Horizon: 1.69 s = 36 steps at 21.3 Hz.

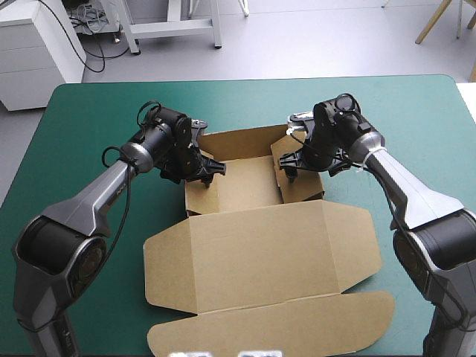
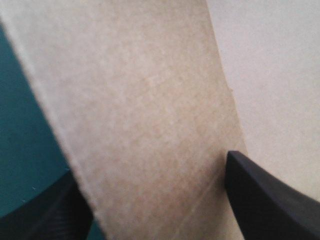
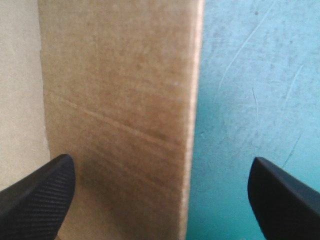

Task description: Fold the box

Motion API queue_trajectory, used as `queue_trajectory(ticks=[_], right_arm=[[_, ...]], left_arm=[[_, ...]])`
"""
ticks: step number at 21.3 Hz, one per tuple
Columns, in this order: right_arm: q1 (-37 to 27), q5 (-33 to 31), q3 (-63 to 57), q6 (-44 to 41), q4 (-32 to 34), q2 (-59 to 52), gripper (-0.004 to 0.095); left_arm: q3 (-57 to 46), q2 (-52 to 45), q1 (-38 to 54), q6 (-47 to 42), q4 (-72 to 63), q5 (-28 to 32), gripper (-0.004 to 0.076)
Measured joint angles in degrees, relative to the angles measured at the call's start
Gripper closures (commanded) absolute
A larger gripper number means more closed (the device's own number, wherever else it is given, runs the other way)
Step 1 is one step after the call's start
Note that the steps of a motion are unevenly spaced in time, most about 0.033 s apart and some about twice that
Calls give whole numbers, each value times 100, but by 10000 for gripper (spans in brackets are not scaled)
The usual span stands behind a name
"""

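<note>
High view, box [image 1: 242, 182]: brown, in the middle of the table, toward the far half. It is an open tray with walls raised.
High view, lid [image 1: 260, 253]: it lies flat on the teal-green cover [image 1: 89, 119], reaching from the tray to the near edge.
High view, left gripper [image 1: 204, 167]: at the left wall of the tray, its black fingers pointing down over the wall.
High view, right gripper [image 1: 295, 169]: at the right wall of the tray, also pointing down.
Left wrist view, left gripper [image 2: 150, 165]: the jaws stand spread, and a wall of the box [image 2: 140, 100] rises between them. One finger is on the side of the cover [image 2: 25, 150], the other finger [image 2: 260, 200] on the side of a paler board.
Left wrist view, contact: I cannot tell if the fingers touch the wall.
Right wrist view, right gripper [image 3: 161, 159]: the jaws are spread wide, not pinching anything.
Right wrist view, box [image 3: 115, 90]: its wall stands between the fingers, nearer to one of them. Its edge meets the cover [image 3: 250, 75], which has fine scratches.
</note>
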State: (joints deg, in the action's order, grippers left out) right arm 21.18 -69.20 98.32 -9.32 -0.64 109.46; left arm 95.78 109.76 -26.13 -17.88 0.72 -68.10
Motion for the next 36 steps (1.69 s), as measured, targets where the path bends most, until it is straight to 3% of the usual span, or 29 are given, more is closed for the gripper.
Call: queue_trajectory(ticks=[6, 13, 16, 19, 25, 29, 36], right_arm=[[0, -51, 827, 21, 12, -168, 34], [0, -144, 953, 5, 218, -1487, 35], [0, -156, 732, 24, 233, -1824, 34], [0, -179, 391, 24, 233, -2089, 34], [0, -150, 110, 124, 289, -1856, 34], [0, -35, 108, 289, 251, -972, 34], [0, 270, 95, 556, 195, 46, 34]], left_arm=[[1184, 38, 0, 0, 220, -257, 193], [1925, -795, 0, 337, 488, -334, 223], [1822, -1377, 0, 664, 390, -334, 406], [1523, -2031, 0, 899, 374, -334, 728], [-41, -4229, 0, 1467, 53, -340, 723], [-1265, -5614, 0, 1692, -252, -345, 723], [-2953, -7192, 0, 1704, -265, -351, 723]])
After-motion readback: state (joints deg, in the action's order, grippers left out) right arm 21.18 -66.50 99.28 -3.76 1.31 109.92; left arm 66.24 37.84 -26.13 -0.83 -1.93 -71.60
